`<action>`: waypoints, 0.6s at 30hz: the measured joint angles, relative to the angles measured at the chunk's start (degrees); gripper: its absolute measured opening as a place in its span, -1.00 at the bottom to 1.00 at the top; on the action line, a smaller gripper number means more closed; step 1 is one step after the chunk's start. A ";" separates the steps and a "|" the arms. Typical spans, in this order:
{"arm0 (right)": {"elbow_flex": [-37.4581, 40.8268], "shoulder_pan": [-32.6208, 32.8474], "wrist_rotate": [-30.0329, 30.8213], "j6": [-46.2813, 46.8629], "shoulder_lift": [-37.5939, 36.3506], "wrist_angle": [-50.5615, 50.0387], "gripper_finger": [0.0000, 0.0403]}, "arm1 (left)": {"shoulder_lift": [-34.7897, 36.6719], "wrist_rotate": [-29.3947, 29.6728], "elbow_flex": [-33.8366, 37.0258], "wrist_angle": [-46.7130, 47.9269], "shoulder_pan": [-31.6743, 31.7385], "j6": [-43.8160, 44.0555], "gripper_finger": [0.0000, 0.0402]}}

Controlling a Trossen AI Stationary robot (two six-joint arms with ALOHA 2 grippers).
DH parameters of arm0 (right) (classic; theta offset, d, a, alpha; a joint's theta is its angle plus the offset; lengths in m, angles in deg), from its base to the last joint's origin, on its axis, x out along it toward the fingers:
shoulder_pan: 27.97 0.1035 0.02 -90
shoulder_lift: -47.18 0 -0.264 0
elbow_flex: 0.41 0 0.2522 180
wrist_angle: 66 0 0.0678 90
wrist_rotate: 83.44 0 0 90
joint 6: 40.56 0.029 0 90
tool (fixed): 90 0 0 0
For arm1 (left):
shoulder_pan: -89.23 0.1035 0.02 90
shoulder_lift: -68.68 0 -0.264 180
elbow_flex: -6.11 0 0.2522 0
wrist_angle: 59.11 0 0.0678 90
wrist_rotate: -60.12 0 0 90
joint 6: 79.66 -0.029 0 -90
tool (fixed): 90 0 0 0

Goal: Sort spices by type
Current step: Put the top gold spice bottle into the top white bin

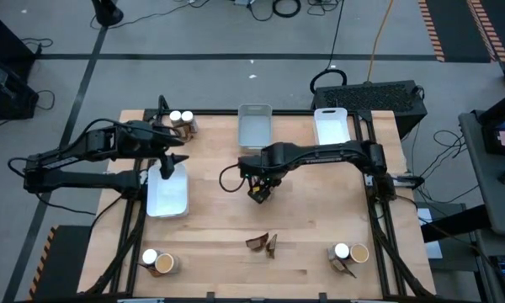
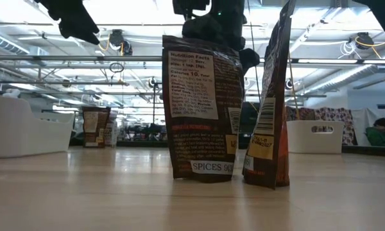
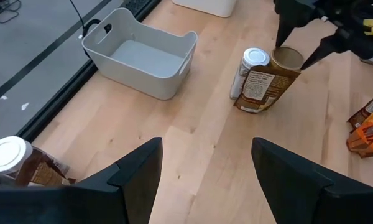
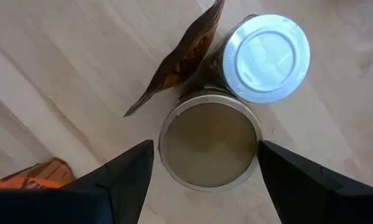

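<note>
High view: you have three trays on the table (image 1: 320, 210), two white (image 1: 168, 195) (image 1: 331, 126) and one grey (image 1: 254, 128). Your right gripper (image 4: 204, 163) hangs at mid-table, fingers apart, straddling one tan-topped tub (image 4: 208, 137) without gripping it; one white-capped jar (image 4: 267, 59) and one packet (image 4: 180, 56) touch that tub. Your left gripper (image 3: 205, 162) hovers over the left white tray, fingers apart and empty. Two packets (image 1: 263, 244) stand near the front edge.

The light wooden surface (image 1: 219, 219) carries three trays: a white tray (image 1: 167, 192) directly under the left gripper (image 1: 163, 168), a grey tray (image 1: 254, 126) and a second white tray (image 1: 332, 125) beyond the right gripper (image 1: 258, 192). A tan-topped tub (image 4: 210, 145), a white-capped jar (image 4: 267, 57) and a dark packet (image 4: 180, 59) stand clustered just below the right gripper.
</note>
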 joint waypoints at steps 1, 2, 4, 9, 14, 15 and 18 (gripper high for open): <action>-0.02 0.00 0.38 0.00 0.00 0.36 0.36 | 0.00 -0.20 0.00 0.00 -0.02 0.05 0.26; -0.02 0.01 1.09 0.13 0.00 0.66 0.36 | 0.00 -0.22 0.00 0.00 0.00 0.06 0.26; -0.01 0.02 2.31 0.76 0.04 0.39 0.36 | 0.00 -0.22 0.00 0.00 0.00 0.04 0.26; 0.66 0.17 3.19 0.89 0.06 0.54 0.36 | 0.00 -0.22 0.00 -0.02 0.00 0.05 0.26; 1.06 0.15 3.44 1.27 0.02 0.32 0.36 | 0.00 -0.22 0.00 -0.02 0.00 0.03 0.26; 1.06 0.17 3.37 1.29 0.02 0.42 0.36 | 0.00 -0.22 0.00 -0.02 0.00 0.03 0.26; 0.78 0.20 3.09 1.51 0.00 0.27 0.36 | 0.00 -0.22 0.00 -0.02 0.00 0.03 0.26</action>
